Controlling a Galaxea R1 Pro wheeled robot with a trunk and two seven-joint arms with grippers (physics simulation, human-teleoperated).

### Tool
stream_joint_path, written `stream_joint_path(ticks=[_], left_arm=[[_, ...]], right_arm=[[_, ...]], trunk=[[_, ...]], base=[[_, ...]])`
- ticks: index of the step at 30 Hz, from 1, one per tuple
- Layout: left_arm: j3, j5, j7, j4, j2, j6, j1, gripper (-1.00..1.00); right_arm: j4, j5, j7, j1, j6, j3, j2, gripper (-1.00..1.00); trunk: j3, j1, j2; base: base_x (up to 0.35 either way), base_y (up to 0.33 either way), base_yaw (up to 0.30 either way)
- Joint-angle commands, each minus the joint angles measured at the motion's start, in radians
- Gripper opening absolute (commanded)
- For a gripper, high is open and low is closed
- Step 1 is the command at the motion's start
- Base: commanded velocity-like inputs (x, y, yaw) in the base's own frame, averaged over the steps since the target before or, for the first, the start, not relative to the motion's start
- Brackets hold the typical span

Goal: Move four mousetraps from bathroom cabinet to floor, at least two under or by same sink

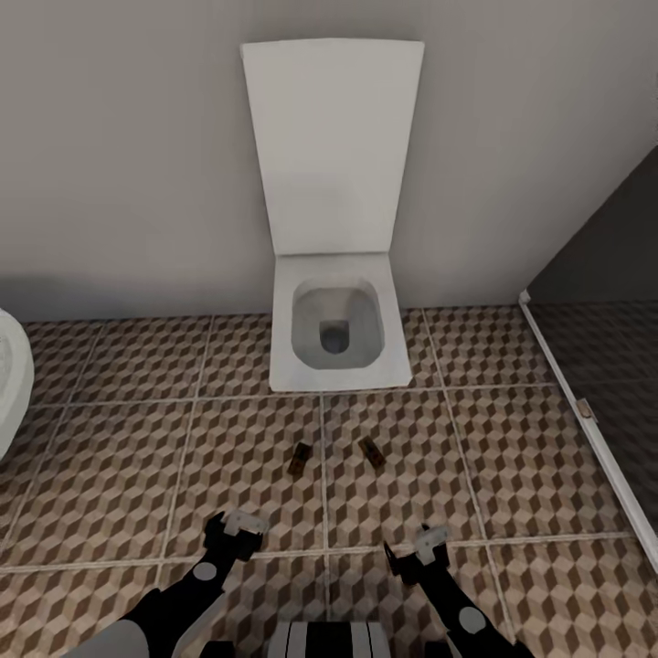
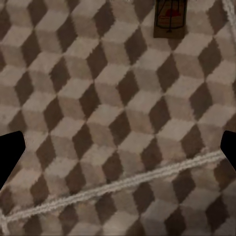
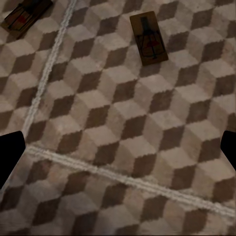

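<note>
Mousetraps, two of them, lie on the bathroom floor ahead of me, between my jaws and the white toilet. The left mousetrap sits just on my left of a grout line, the right mousetrap just on the other side of it, so they are near each other but apart. Each lies flat, its long axis running roughly away from me toward the toilet, the two tilted slightly toward one another at the far end.

My left jaws hover low over the tiles, spread and holding nothing; from their wrist camera the left mousetrap shows straight ahead of the fingers. My right jaws are likewise spread and empty, and their camera catches the right mousetrap ahead, with the other one off to one side.

Each arm is the nearer one to the trap on its own side (a tidy split, if either needs moving). I judge that two traps are down on this floor, yet I see no sink beside them here, only the toilet and the curved white edge of some fixture at far left, which I cannot identify. The remaining two I would expect to fetch from the cabinet.
</note>
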Motion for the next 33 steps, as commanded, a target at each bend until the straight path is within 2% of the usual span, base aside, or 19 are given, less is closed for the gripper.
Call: stream_joint_path(ticks=[1,9,10,14,19,24,28,31,33], left_arm=[[-0.009,0.009,0.007,0.002,0.001,-0.007,0.0,1.0],[-0.009,0.009,-0.016,0.068,0.0,-0.072,0.006,1.0],[-0.009,0.009,-0.03,0.085,-0.001,-0.087,0.006,1.0],[-0.009,0.009,-0.07,0.138,-0.006,-0.112,0.007,1.0],[-0.009,0.01,-0.103,0.21,-0.019,-0.124,0.009,1.0],[-0.009,0.011,-0.111,0.263,-0.026,-0.146,0.012,1.0],[-0.008,0.012,-0.117,0.341,-0.035,-0.22,0.015,1.0],[-0.006,0.013,-0.137,0.438,-0.056,-0.306,0.018,1.0],[-0.005,0.013,-0.143,0.464,-0.062,-0.335,0.018,1.0]], right_arm=[[0.01,0.006,0.0,0.0,-0.009,0.0,0.0,1.0],[0.172,0.002,0.0,0.0,-0.128,-0.002,-0.003,1.0],[0.202,0.002,0.0,0.0,-0.162,-0.002,-0.004,1.0],[0.263,0.0,0.0,-0.001,-0.218,-0.003,-0.013,1.0],[0.318,-0.012,0.0,0.0,-0.246,-0.003,-0.023,1.0],[0.339,-0.033,0.0,0.0,-0.256,-0.003,-0.029,1.0],[0.351,-0.058,0.001,0.0,-0.285,-0.003,-0.033,1.0],[0.354,-0.066,0.001,0.0,-0.301,-0.003,-0.033,1.0],[0.354,-0.068,0.001,0.0,-0.305,-0.003,-0.034,1.0]], trunk=[[0.003,-0.004,0.007],[0.028,-0.035,0.063],[0.031,-0.039,0.07],[0.044,-0.054,0.098],[0.059,-0.073,0.133],[0.075,-0.092,0.168],[0.087,-0.108,0.196],[0.097,-0.119,0.217],[0.103,-0.127,0.231]], base=[[0.0,0.0,0.0],[0.0,0.0,0.0],[0.0,0.0,0.0],[0.0,0.0,0.0],[0.0,0.0,0.0],[0.0,0.0,0.0],[0.0,0.0,0.0],[0.0,0.0,0.0],[0.0,0.0,0.0]])
